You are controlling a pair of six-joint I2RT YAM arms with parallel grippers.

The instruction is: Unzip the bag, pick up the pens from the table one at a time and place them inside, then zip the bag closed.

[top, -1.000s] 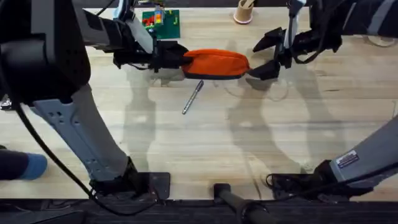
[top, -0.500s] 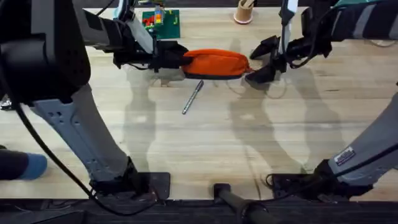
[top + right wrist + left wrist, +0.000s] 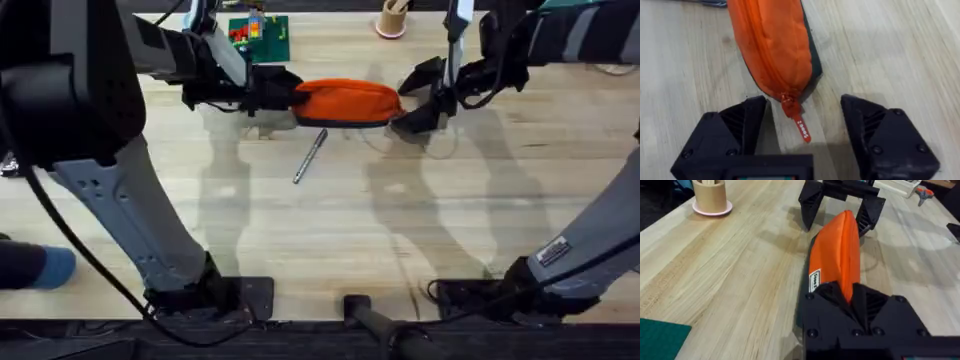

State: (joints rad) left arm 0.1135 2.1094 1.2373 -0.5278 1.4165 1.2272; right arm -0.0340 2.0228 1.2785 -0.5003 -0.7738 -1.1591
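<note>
The orange bag (image 3: 345,102) lies across the far middle of the table (image 3: 330,220), its zipper closed. My left gripper (image 3: 292,100) is shut on the bag's left end, and in the left wrist view the orange fabric (image 3: 837,250) is pinched in that gripper (image 3: 850,294). My right gripper (image 3: 412,97) stands open at the bag's right end. In the right wrist view the red zipper pull (image 3: 800,126) lies between its fingers (image 3: 747,120), untouched. A silver pen (image 3: 310,157) lies on the wood just in front of the bag.
A green board (image 3: 260,38) with small coloured parts sits behind the bag's left end. A tan cup on a pink base (image 3: 392,20) stands at the far edge. Open tabletop stretches in front of the pen toward the arm bases.
My right gripper has moved left toward the bag's right end, so its open fingers now flank the zipper pull. The left gripper, bag and pen have stayed put.
</note>
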